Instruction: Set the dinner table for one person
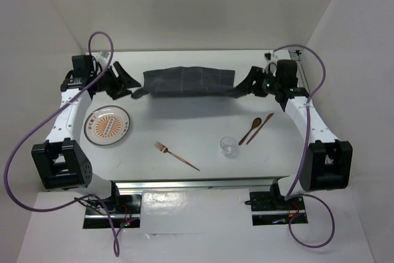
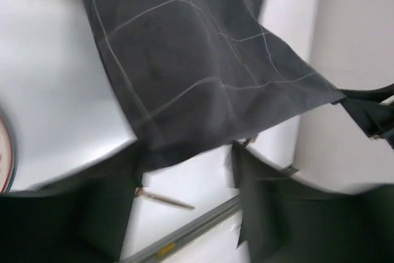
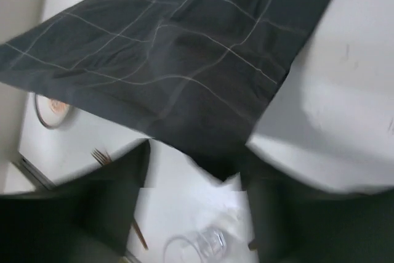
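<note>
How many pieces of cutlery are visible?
3: a fork front centre; a spoon and a likely knife side by side at right. The cloth could hide more.

Left wrist view: motion blur throughout. The cloth (image 2: pixel 191 78) is cut off by the top edge. Its hem is smeared between the left gripper (image 2: pixel 188 149) fingers (image 2: pixel 92 214), and contact cannot be resolved. Only a sliver of the plate (image 2: pixel 5 158) is shown at the left edge. One end of a copper utensil (image 2: pixel 163 199) is hidden behind a finger; its kind cannot be resolved.

Right wrist view: blurred likewise. The plate is partly covered by the cloth. Only the tines and handle end of the fork (image 3: pixel 98 154) are shown. The glass (image 3: pixel 197 244) is cut off by the bottom edge.

Top view: the cloth ends are visible at the fingertips of both grippers.
</note>
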Action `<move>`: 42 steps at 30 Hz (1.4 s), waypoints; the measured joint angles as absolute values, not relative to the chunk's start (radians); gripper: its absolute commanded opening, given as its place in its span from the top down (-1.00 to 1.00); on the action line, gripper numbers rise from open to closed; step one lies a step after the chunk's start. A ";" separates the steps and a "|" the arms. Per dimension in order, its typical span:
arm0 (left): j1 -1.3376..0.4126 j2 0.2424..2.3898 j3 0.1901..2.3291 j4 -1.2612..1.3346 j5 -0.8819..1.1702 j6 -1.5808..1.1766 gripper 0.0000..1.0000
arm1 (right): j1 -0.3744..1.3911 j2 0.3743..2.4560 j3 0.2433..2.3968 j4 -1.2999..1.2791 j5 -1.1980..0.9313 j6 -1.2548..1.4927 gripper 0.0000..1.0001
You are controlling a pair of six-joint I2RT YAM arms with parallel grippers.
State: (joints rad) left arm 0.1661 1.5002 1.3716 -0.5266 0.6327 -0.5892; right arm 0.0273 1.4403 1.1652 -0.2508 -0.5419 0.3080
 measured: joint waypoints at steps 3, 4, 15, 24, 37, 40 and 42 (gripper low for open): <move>0.175 1.461 1.266 -0.596 0.584 -0.570 -1.00 | 0.031 1.377 1.037 -0.280 -0.528 0.287 -1.00; 0.176 1.460 1.259 -0.630 0.559 -0.566 -1.00 | 0.031 1.361 1.009 -0.300 -0.515 0.282 -1.00; 0.141 1.512 1.425 -0.656 0.464 -0.530 1.00 | 0.080 1.446 1.141 -0.364 -0.456 0.315 1.00; 0.028 1.835 1.367 -0.601 0.369 -0.554 1.00 | 0.250 1.876 1.313 -0.391 -0.446 0.373 1.00; -0.066 1.851 1.205 -0.506 0.233 -0.586 1.00 | 0.260 2.046 1.395 -0.471 -0.246 0.482 1.00; -0.068 1.855 1.154 -0.491 0.260 -0.599 1.00 | 0.257 2.018 1.354 -0.455 -0.211 0.505 1.00; -0.072 1.849 1.142 -0.476 0.274 -0.606 1.00 | 0.250 1.989 1.315 -0.449 -0.193 0.513 1.00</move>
